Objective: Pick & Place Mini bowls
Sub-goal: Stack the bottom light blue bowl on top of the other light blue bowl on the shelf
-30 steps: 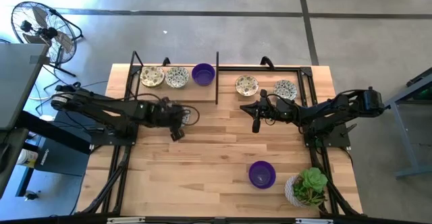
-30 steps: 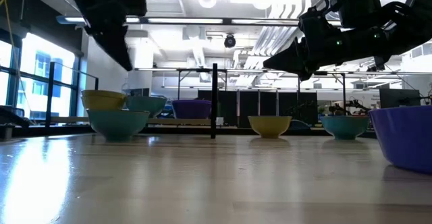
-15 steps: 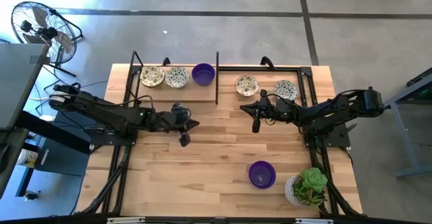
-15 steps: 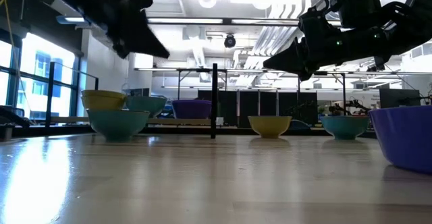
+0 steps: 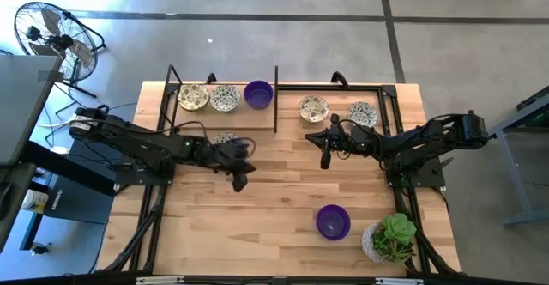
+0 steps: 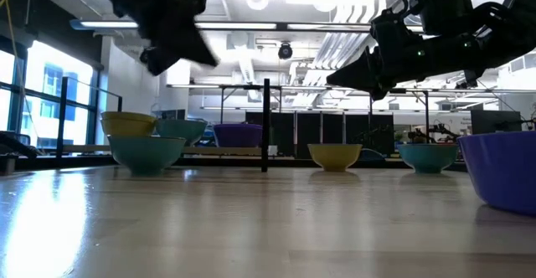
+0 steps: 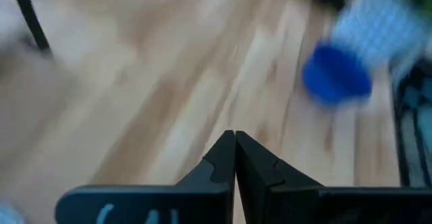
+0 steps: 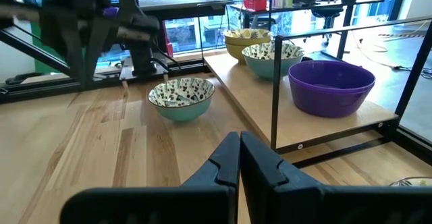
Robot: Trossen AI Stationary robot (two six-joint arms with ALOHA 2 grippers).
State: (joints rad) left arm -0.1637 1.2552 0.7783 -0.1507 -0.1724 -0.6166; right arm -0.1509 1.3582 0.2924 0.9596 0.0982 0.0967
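No text, label, brand, number or sign can be read in any view

two purple bowls (image 5: 258, 93) (image 5: 333, 221) are showing glossy and plain. the speckled bowls (image 5: 225, 97) are showing cream insides with dark green flecks; the nearest (image 8: 181, 97) is wearing a teal outside. the table (image 5: 266, 191) is showing pale wood planks. the plant (image 5: 395, 236) is showing green in a white pot. both arms (image 5: 146, 143) are showing black.
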